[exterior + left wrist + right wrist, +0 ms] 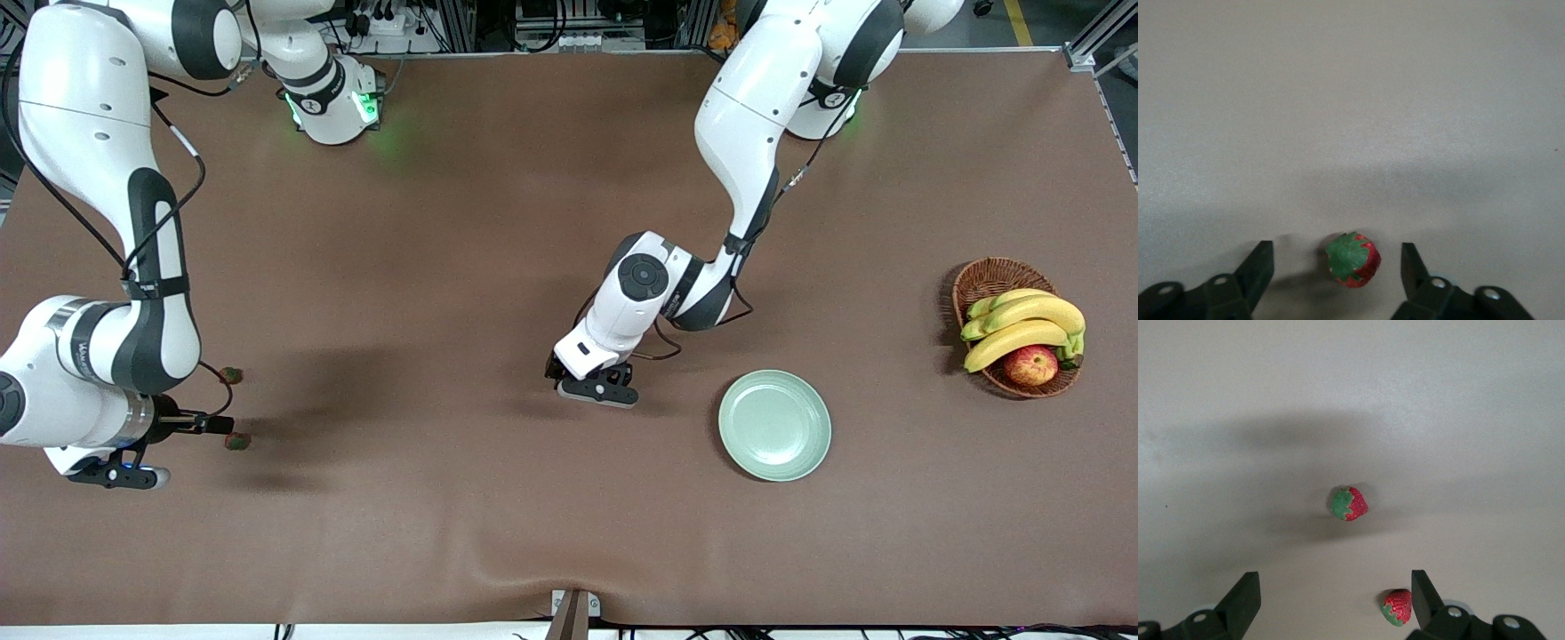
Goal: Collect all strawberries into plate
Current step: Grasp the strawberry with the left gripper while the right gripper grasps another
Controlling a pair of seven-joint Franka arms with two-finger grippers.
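Two strawberries (231, 375) (237, 441) lie near the right arm's end of the table. Both show in the right wrist view (1349, 504) (1397, 607). My right gripper (120, 474) (1331, 597) is open and empty above the table, and one berry lies close by one fingertip (1426, 590). A third strawberry (1353, 260) lies on the table between the open fingers of my left gripper (1337, 268) (597, 388); the gripper hides it in the front view. The pale mint-green plate (774, 425) sits empty, beside the left gripper toward the left arm's end.
A brown wicker basket (978, 277) with bananas (1022, 324) and a red-yellow apple (1030, 364) stands at the left arm's end of the table. The brown table cover (444, 267) has a fold at its front edge.
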